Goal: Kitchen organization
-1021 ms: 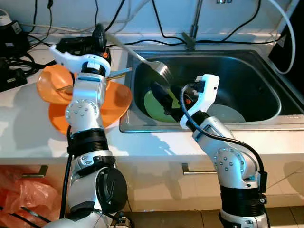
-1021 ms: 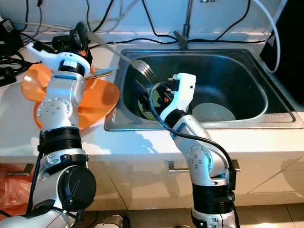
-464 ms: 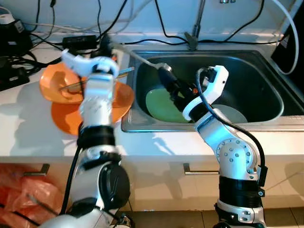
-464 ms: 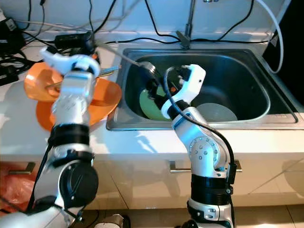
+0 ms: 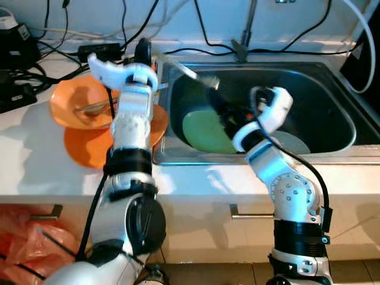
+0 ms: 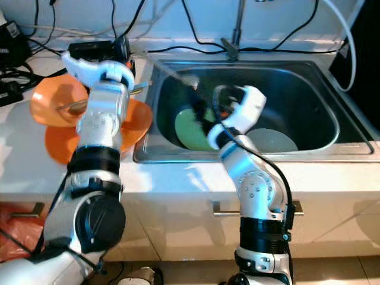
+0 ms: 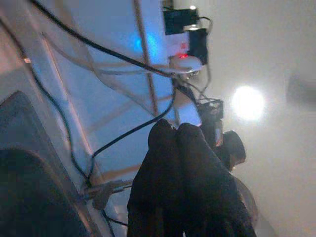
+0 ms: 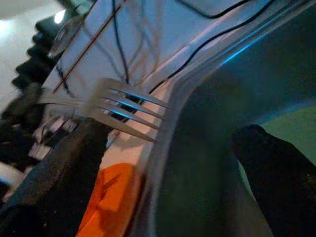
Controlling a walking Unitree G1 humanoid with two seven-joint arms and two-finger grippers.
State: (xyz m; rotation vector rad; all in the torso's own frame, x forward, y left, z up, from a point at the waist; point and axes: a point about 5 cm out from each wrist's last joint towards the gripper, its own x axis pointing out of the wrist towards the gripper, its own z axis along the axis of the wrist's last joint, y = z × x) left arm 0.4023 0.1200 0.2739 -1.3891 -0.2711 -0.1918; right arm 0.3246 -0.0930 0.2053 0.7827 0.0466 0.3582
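Steel fork [image 5: 185, 70], clamped in left gripper [image 5: 144, 50], slants tines-down over sink [image 5: 332, 89]; right gripper [image 8: 173, 163] spread.

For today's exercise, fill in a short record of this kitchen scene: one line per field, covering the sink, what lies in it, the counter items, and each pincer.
Sink: steel basin
In sink: green plate, grey plate
Counter: orange bowl on orange plate, beside the sink
Left pincer: shut on fork, held over the counter
Right pincer: open, over the green plate, near the fork's tines
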